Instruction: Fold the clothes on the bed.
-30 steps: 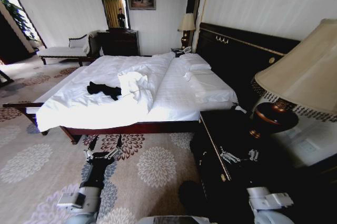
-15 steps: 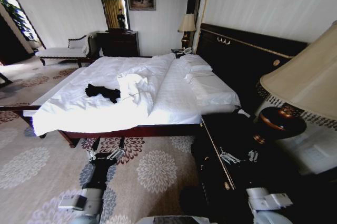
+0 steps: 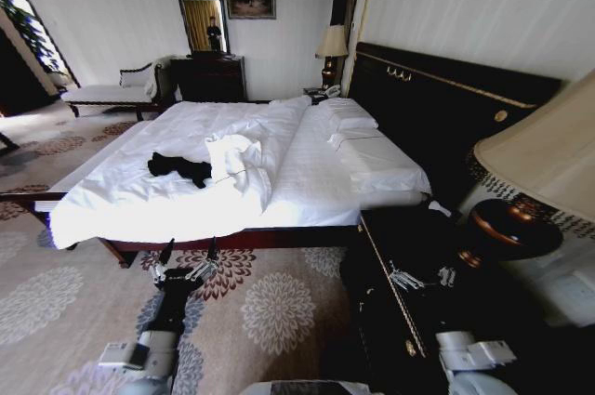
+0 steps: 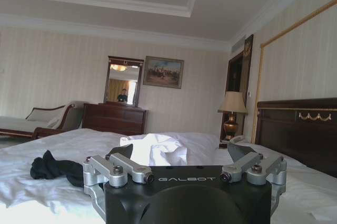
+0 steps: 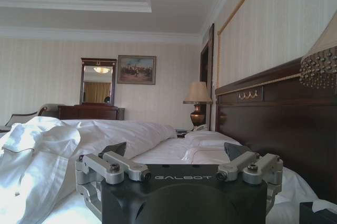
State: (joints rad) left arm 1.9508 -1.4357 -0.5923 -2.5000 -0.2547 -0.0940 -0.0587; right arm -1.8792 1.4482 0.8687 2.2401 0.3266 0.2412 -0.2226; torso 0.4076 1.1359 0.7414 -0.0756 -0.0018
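Note:
The clothes, a crumpled black T-shirt [image 3: 179,168], lie on the near left part of the bed [image 3: 311,177], next to a bunched white cover [image 3: 234,151]. My left gripper [image 3: 190,250] hangs open and empty over the carpet, just short of the bed's side rail and below the shirt. In the left wrist view the left gripper [image 4: 179,153] points at the bed [image 4: 31,150], with the T-shirt [image 4: 52,168] off to one side. Over the dark nightstand [image 3: 423,237] my right gripper [image 3: 424,275] is open too. The right wrist view has the right gripper [image 5: 175,150] facing the pillows [image 5: 208,139].
A table lamp [image 3: 544,167] stands on the nightstand at the right, close to my right arm. The tall dark headboard [image 3: 437,107] runs behind the bed. A chaise bench [image 3: 112,91] and a dresser with mirror [image 3: 209,74] stand at the far wall. Patterned carpet [image 3: 270,302] lies between me and the bed.
The whole picture has shifted: the lamp and nightstand slid right and the bed's near edge dropped lower, so the camera moved. Both arms keep the same pose. The T-shirt lies unchanged.

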